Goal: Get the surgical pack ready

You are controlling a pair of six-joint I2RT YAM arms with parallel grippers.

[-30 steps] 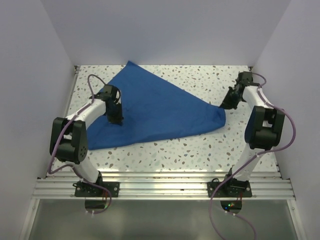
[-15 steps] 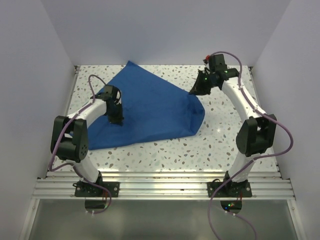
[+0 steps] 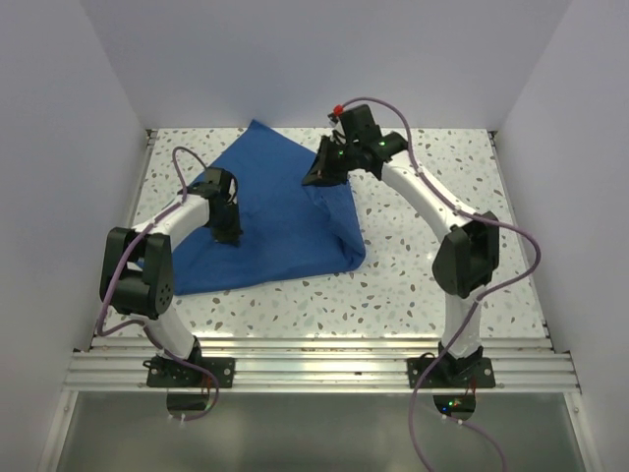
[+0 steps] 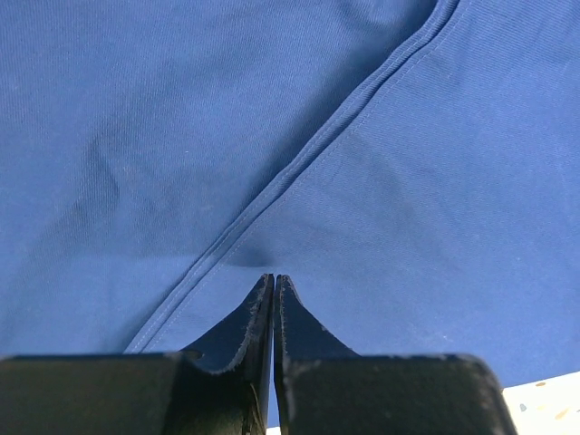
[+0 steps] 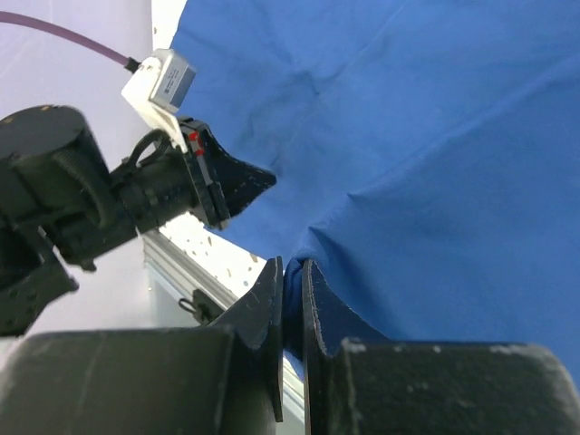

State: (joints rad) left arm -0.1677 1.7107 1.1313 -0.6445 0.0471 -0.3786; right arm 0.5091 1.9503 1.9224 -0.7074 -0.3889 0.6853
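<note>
Drape [image 3: 285, 221] corner hidden inside right jaws

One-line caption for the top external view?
The right gripper holds a corner of the blue drape folded back over itself; the shut left gripper rests on it, on the speckled table.

Robotics lab test cell, by the look of it. Evidence: speckled white tabletop [image 3: 413, 285] boxed in by plain pale walls [image 3: 324, 59] at 9, 12 & 3 o'clock. Extruded aluminium rail [image 3: 324, 369] runs along the 6 o'clock edge. Two white-and-black arms are bolted to it: left arm [image 3: 167, 236] approx. 7 o'clock, right arm [image 3: 423, 197] approx. 5. Purple cables [image 5: 63, 38] loop loose off both arms. A blue drape [image 3: 285, 216] lies spread toward 11 o'clock. Lighting is flat & even.
</note>
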